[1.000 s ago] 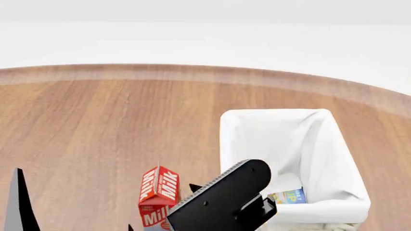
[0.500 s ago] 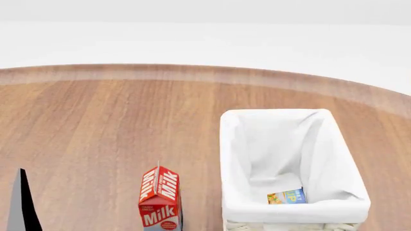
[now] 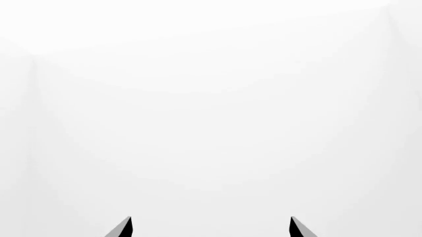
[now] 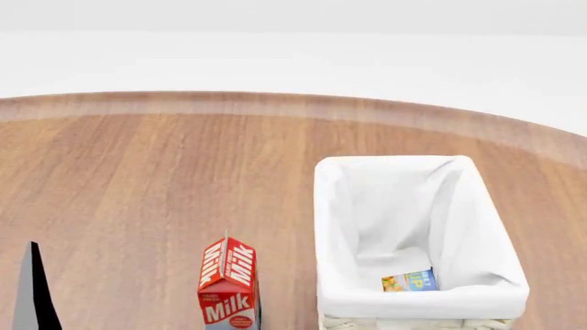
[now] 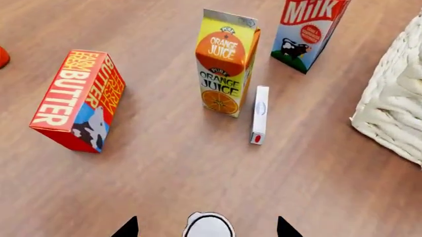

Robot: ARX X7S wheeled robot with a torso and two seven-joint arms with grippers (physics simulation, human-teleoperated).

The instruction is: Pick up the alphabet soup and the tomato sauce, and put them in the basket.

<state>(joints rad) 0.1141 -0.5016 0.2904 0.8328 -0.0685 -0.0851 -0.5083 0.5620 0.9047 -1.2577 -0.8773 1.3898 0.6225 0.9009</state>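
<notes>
The basket (image 4: 477, 227), cream wicker with a white cloth liner, stands at the right of the head view. The alphabet soup (image 4: 410, 280), blue label showing, lies inside it at the near end. In the right wrist view a pale round can lid (image 5: 208, 227) sits between the spread fingertips of my right gripper (image 5: 205, 228), with a gap on each side. The can's label is hidden, so I cannot tell whether it is the tomato sauce. My left gripper (image 3: 209, 228) is open and empty and faces only plain white. One of its fingers (image 4: 35, 295) shows at the lower left of the head view.
A milk carton (image 4: 227, 283) stands left of the basket and also shows in the right wrist view (image 5: 309, 24). Near it are an orange juice carton (image 5: 226, 61), a butter carton (image 5: 80, 98), a small white box (image 5: 259, 113) and the basket's woven corner (image 5: 396, 108).
One second ago my right arm reached across the lower middle of the head view beside the basket. It has since dropped out of that view. Nothing else has moved.
</notes>
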